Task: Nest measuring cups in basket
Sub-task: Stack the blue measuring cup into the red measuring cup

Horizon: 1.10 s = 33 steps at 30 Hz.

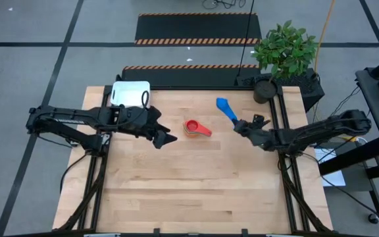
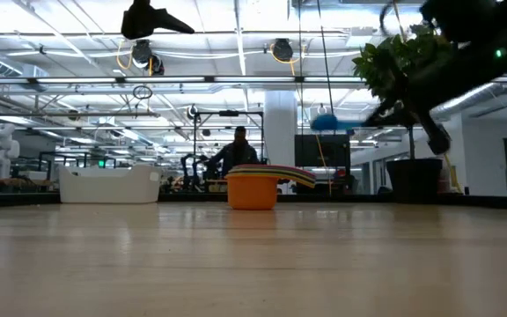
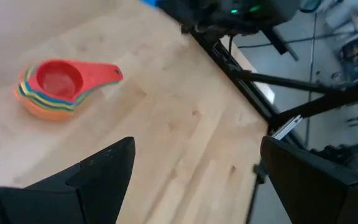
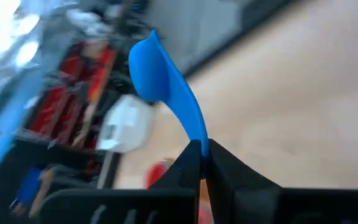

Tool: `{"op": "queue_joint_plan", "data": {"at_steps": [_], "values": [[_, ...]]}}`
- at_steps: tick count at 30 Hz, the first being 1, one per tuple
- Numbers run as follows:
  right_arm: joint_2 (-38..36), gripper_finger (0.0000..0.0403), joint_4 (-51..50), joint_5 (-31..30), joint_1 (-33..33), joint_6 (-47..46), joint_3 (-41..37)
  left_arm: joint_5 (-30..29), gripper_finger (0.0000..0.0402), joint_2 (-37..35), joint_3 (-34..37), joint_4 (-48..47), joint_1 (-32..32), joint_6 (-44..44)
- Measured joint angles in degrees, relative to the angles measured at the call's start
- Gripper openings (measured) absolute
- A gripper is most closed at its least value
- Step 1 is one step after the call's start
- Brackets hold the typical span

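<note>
The right gripper (image 4: 202,163) is clamped on the handle of a blue cup (image 1: 225,108), raised beside the stack of cups (image 1: 195,128). The left gripper (image 1: 165,139), fingers wide apart and holding nothing, hovers just on the stack's other side, with the white basket (image 1: 129,93) behind it.

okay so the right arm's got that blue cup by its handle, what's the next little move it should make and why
Probably carry it over the nested stack and lower it into the red cup on top. The right gripper is shut on the blue cup, held in the air to the right of the stack. The left gripper waits open beside the stack.
</note>
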<state>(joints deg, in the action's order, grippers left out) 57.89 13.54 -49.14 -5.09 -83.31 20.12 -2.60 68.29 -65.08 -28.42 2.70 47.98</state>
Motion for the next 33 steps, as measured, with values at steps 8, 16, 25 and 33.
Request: {"op": "queue_joint_plan", "data": {"at_steps": [8, 16, 25, 33], "values": [[-5.85, 0.0, 10.23, -0.33, -0.34, 31.04, 7.02, 5.84, 0.0351, 0.02, 0.0, 5.01, -1.25, 19.76], [-4.21, 0.0, -2.32, 4.64, -0.78, 58.68, 27.86, 9.15, 0.0351, 0.02, 0.0, 25.35, -2.25, 9.92], [-0.42, 0.0, -15.63, 16.62, -3.27, 79.64, 42.9, 7.93, 0.0351, -0.43, 0.0, 35.9, -0.56, -10.53], [0.07, 0.0, -15.97, 25.31, -4.18, 79.21, 43.28, -4.53, 0.0351, -1.42, -0.02, 31.54, 5.17, -37.16]]}}
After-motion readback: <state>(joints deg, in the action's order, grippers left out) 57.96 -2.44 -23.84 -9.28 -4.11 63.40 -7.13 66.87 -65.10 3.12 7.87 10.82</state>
